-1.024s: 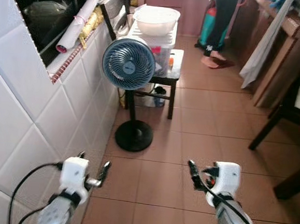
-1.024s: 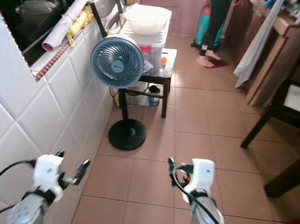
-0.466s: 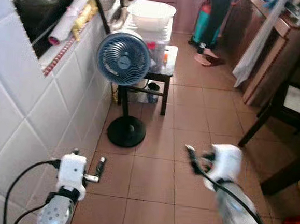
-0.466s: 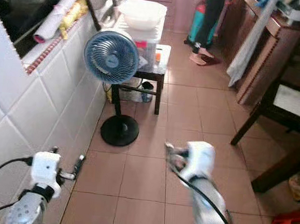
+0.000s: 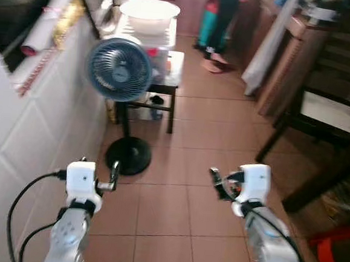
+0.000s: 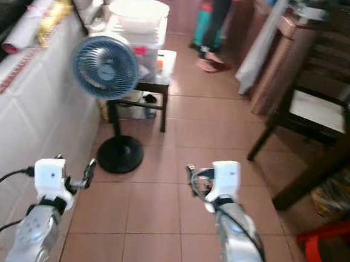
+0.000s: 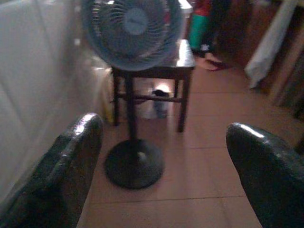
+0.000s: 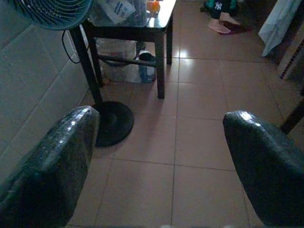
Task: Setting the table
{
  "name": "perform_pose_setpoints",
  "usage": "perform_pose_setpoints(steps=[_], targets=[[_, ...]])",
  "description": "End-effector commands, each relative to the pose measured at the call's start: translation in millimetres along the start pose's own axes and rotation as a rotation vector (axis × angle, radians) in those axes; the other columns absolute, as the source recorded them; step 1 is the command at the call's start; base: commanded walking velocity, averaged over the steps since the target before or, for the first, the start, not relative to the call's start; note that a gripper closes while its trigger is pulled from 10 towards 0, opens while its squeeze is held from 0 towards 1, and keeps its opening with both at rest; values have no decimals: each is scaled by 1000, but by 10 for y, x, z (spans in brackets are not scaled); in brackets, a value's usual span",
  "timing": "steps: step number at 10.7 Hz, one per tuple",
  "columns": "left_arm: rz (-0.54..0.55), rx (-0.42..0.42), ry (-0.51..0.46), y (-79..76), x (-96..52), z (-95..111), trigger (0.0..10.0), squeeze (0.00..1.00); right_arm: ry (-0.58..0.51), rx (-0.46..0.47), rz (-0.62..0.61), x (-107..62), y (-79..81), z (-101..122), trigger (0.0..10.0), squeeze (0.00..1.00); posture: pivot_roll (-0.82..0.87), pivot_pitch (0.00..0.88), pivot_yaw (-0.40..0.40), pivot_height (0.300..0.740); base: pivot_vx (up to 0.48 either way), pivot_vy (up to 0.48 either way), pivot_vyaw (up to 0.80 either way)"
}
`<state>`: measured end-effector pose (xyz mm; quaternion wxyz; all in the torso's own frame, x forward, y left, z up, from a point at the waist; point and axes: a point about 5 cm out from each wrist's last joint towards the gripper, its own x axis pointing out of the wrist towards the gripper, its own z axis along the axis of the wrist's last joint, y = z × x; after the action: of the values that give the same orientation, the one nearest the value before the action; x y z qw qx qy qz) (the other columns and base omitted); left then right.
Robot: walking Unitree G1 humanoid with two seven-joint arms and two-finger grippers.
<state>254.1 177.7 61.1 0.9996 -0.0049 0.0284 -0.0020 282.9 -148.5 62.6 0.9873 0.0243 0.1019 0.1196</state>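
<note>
Hovering over the tiled floor (image 5: 180, 137), the left gripper (image 5: 112, 173) and right gripper (image 5: 216, 181) hold nothing (fingers spread apart); the dining table (image 5: 346, 35) stands far right, the fan (image 5: 119, 69) far left.

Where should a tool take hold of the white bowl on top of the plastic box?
Probably at the rim of the bowl, coming from above on the near side. It sits upright and open-topped on the box, and its thin rim suits two fingers better than its broad, rounded wall.
</note>
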Motion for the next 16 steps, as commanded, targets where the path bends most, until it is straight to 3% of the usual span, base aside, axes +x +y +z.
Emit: perform_pose_setpoints(steps=[1,7,16], targets=[[-19,-10,31,-5,-7,-52,10000,0,-2,-2,-16,-21,-22,-11,10000,0,-43,17,4,740,0,0,-769],[-109,-17,31,-33,94,7,10000,0,-28,15,-55,-68,10,-37,10000,0,-72,34,56,740,0,0,-766],[-125,-47,41,-83,49,-38,10000,0,-31,-7,-29,-35,30,4,10000,0,-54,43,20,740,0,0,-773]])
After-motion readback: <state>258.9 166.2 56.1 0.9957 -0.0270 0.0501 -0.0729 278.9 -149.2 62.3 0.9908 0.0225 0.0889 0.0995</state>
